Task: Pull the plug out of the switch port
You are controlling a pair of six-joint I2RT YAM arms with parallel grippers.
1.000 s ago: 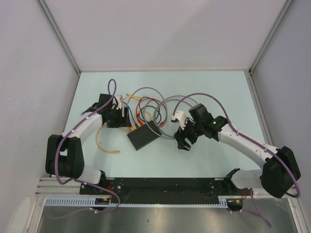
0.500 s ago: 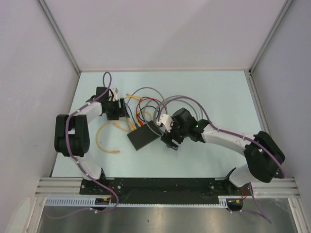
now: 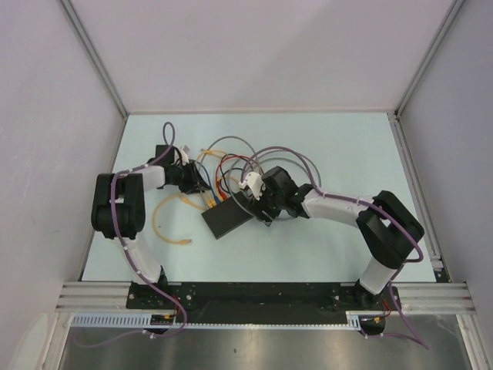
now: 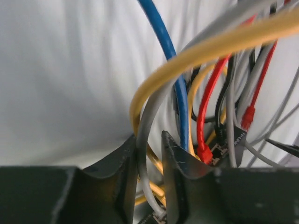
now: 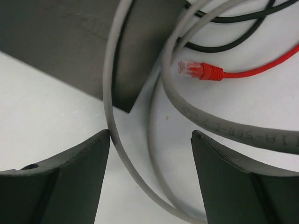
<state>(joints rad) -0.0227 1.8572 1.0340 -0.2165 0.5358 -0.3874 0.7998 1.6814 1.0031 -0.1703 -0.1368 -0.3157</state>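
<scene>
The switch (image 3: 229,215) is a flat black box lying tilted in the middle of the table, with a tangle of cables at its far edge. My left gripper (image 3: 193,179) is in the cable bundle left of the switch. In the left wrist view (image 4: 149,140) its jaws are closed narrowly on a grey cable (image 4: 142,154). A red plug (image 4: 204,151) sits at the switch's sockets (image 4: 226,142). My right gripper (image 3: 260,208) is at the switch's right end. It is open (image 5: 149,135) over two grey cables (image 5: 112,126), with the switch corner (image 5: 70,42) just ahead.
Blue (image 4: 163,42), yellow (image 4: 219,44) and black cables cross above the sockets. A loose red plug (image 5: 194,70) lies on the table by the switch corner. A yellow cable loop (image 3: 166,220) lies left of the switch. Walls close the table on three sides.
My right gripper has moved left across the table to the switch's right end. My left arm has folded back, and its gripper has shifted slightly into the cable bundle.
</scene>
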